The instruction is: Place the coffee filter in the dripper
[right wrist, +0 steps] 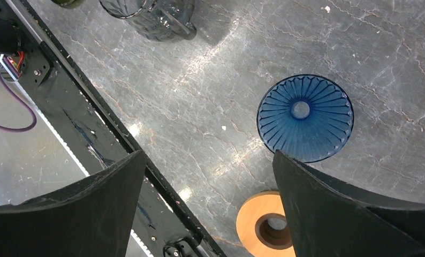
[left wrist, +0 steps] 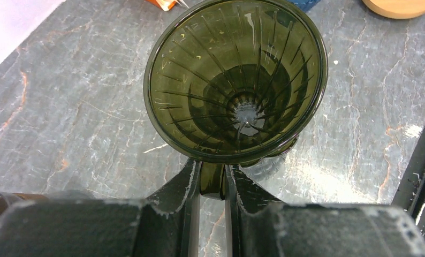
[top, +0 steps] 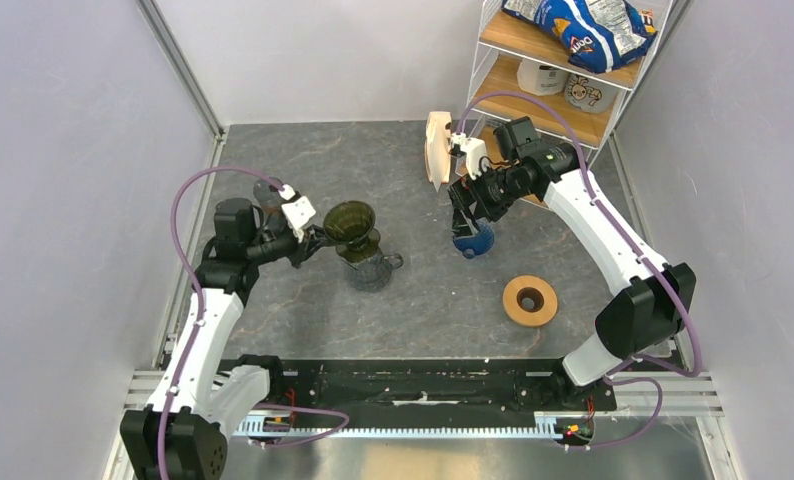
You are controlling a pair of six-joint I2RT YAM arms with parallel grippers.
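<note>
Sitting at the left of the table (top: pixel 303 150), the dripper (top: pixel 351 222) has its wide mouth open upward, and the left wrist view shows the dark ribs running down to its centre hole. It is just above and beside the glass carafe (top: pixel 375 270); whether its base rests on the carafe cannot be told. The left gripper (left wrist: pixel 212 179) has its jaws pinching the dripper's small side handle, one on each side. A single coffee filter cannot be told apart in any view. The only filter paper showing is a thick cream stack (top: pixel 436 148), standing on edge near the table's far side, just beside the right arm's wrist.

The right gripper (right wrist: pixel 207 160) hangs above the table with its jaws spread wide and nothing between them. Below it stands a blue ribbed cone (right wrist: pixel 305 118), mouth up, well apart from the dripper. A wooden ring (top: pixel 546 308) lies flat nearer the arm bases, close to the blue cone.
</note>
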